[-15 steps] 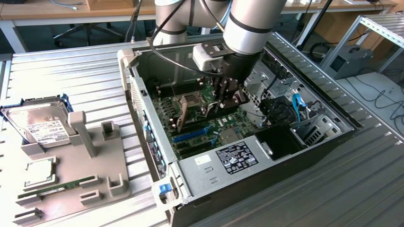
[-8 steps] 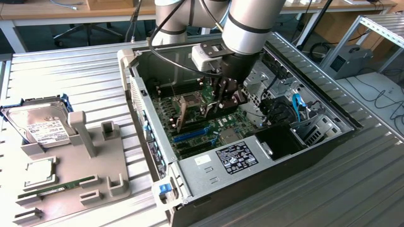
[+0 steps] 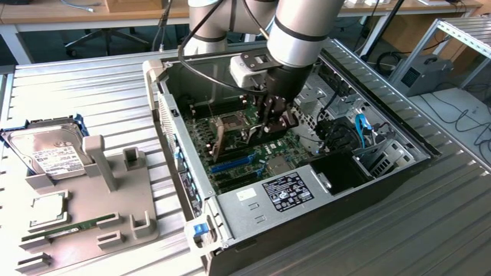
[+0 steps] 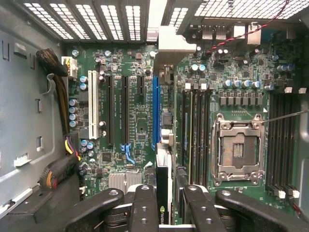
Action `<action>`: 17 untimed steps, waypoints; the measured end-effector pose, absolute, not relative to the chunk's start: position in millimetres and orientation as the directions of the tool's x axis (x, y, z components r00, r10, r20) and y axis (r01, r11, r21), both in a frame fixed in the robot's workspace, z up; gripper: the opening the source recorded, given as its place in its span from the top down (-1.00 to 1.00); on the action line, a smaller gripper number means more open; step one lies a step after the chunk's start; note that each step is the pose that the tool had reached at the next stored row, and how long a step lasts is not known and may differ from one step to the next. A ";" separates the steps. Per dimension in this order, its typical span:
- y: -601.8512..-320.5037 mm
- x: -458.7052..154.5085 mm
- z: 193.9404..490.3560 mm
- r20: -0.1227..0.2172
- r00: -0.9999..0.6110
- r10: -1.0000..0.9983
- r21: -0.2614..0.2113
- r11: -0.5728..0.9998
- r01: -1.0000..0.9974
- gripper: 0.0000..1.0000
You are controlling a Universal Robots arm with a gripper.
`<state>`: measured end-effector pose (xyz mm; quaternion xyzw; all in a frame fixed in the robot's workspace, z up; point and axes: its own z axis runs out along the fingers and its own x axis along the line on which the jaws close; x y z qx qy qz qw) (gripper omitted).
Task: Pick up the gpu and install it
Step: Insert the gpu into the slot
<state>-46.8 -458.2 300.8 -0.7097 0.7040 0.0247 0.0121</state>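
Black and thin, the flat rectangular gpu card stands on edge between the black fingers of the gripper, which are clenched on its upper edge. It hangs inside the open grey metal computer case, just above the green motherboard.

The wrist view looks straight down the card. Its lower edge runs in line with the long blue expansion slot, and its silvery metal bracket sits at the far end by the case's perforated rear wall. To seat it well, I judge the card must stay parallel to that blue slot along its whole length and go down square, not tilted toward the black memory slots on one side or the black expansion slots on the other. The bracket should meet the rear wall's opening without catching. Whether the contacts are already in the slot I cannot tell.

The exterior view gives what the wrist camera cannot: the silver arm reaching down into the case, the gripper low over the board near the empty square processor socket, and a grey parts holder at the exterior view's left with a silver labelled hard drive and a slim green memory stick resting on it.
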 end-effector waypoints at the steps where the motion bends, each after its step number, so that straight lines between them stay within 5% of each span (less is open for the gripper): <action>1: -458.2 -47.2 300.6 -0.052 0.008 -0.999 0.018 -0.008 -1.000 0.48; 17: -459.8 -57.9 297.5 -0.052 0.008 -0.999 0.018 -0.008 -1.000 0.48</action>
